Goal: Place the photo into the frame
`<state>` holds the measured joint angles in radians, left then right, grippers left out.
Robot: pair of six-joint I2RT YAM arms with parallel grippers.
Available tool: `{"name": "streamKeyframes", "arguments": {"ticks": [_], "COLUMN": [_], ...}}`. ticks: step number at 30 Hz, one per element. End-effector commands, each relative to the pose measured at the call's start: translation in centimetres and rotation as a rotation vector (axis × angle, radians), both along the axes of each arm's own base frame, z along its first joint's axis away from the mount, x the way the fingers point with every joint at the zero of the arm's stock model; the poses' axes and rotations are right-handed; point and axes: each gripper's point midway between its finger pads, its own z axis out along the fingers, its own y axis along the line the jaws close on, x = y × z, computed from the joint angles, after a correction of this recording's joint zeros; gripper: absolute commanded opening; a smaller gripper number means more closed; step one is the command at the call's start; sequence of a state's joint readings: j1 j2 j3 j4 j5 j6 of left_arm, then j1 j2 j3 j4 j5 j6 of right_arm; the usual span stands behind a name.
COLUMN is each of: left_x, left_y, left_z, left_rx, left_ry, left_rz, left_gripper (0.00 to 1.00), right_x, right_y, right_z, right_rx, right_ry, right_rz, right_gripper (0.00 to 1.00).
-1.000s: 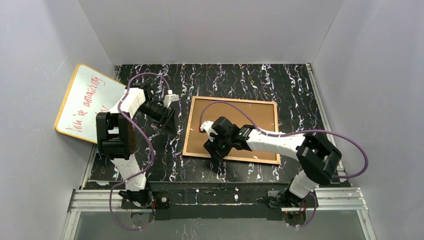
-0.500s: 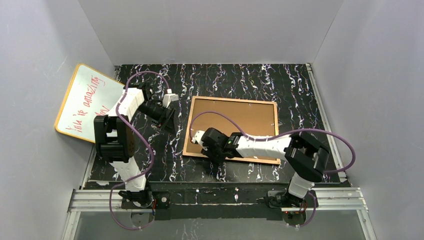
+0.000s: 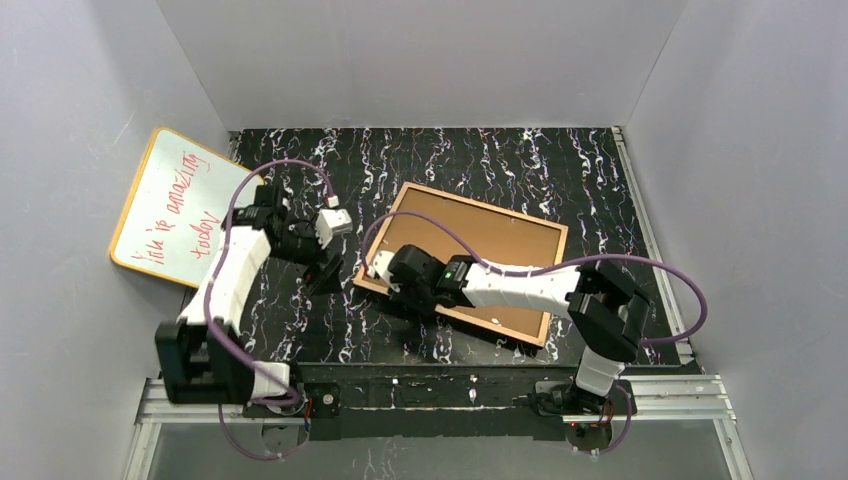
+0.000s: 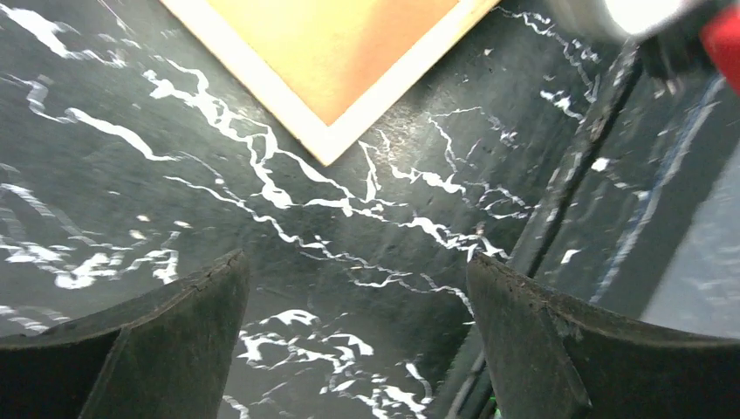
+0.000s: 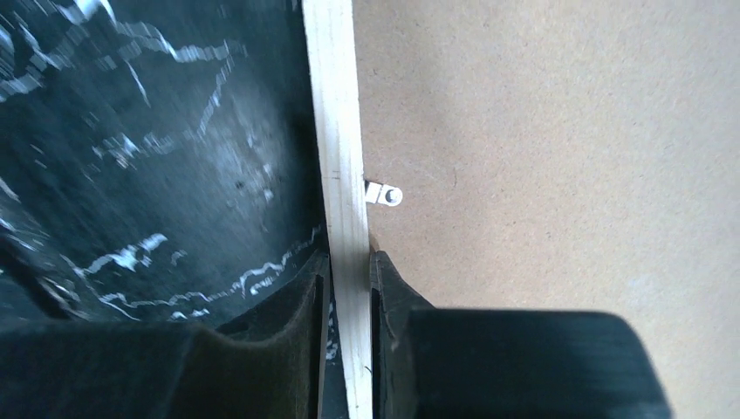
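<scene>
The frame (image 3: 490, 207) lies back-up on the table, skewed, its tan wood rail round a brown backing board (image 3: 480, 255). My right gripper (image 3: 385, 280) is shut on the frame's near rail (image 5: 336, 131), one finger on each side of it. A small metal clip (image 5: 384, 195) sits on the board just beyond the fingers. My left gripper (image 3: 325, 275) is open and empty, over bare table just left of the frame's near-left corner (image 4: 327, 144). In the left wrist view the gripper (image 4: 358, 271) has nothing between its fingers. The photo is not in view.
A yellow-edged whiteboard (image 3: 170, 205) with red writing leans against the left wall. The black marbled table (image 3: 500, 155) is walled in grey on three sides. A metal rail (image 3: 440, 395) runs along the near edge by the arm bases.
The right gripper has dragged the frame's left side toward the left arm, turning the frame askew. The left arm has swung its elbow nearer, with its gripper beside the frame's corner.
</scene>
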<state>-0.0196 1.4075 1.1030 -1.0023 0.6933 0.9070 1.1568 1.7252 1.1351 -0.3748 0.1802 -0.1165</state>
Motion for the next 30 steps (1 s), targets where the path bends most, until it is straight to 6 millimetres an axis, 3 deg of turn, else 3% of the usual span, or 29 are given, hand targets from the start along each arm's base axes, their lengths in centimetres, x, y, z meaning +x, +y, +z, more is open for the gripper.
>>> {"name": "streamKeyframes", "arguments": {"ticks": [1,7,11,16,18,22,25,30], "left_x": [0.4,0.9,0.3,2.1,2.5,2.3,2.0,2.9], "left_y": [0.4,-0.1,-0.6,-1.8,-2.2,-2.4,-2.6,-3.0], "left_z": [2.4,5.7,6.6,9.6,10.1,8.9,8.1,8.6], "left_rx": [0.033,0.072,0.126,0.135,0.132,0.165,0.164,0.169], "left_ry": [-0.402,-0.831,-1.065,-1.310,-1.349,-1.349,-1.312,-1.336], "left_rz": [-0.174,-0.308,-0.516,-0.611,-0.654,-0.791,-0.869,-0.919], "left_gripper": [0.93,0.93,0.91,0.88,0.87,0.85,0.79,0.70], "right_x": [2.7,3.6,3.3,3.0,2.9,2.7,2.6,2.4], "right_y": [5.2,7.3,8.5,9.3,9.6,9.9,10.0,10.3], "right_z": [8.4,13.0,15.6,18.1,19.2,20.4,20.8,21.4], "right_rx": [0.275,0.438,0.520,0.556,0.570,0.590,0.595,0.607], "right_ry": [-0.039,0.144,0.225,0.303,0.323,0.360,0.373,0.398], "right_rz": [-0.018,-0.060,-0.042,-0.033,-0.032,-0.034,-0.035,-0.024], "right_gripper": [0.04,0.03,0.03,0.02,0.02,0.02,0.01,0.01]}}
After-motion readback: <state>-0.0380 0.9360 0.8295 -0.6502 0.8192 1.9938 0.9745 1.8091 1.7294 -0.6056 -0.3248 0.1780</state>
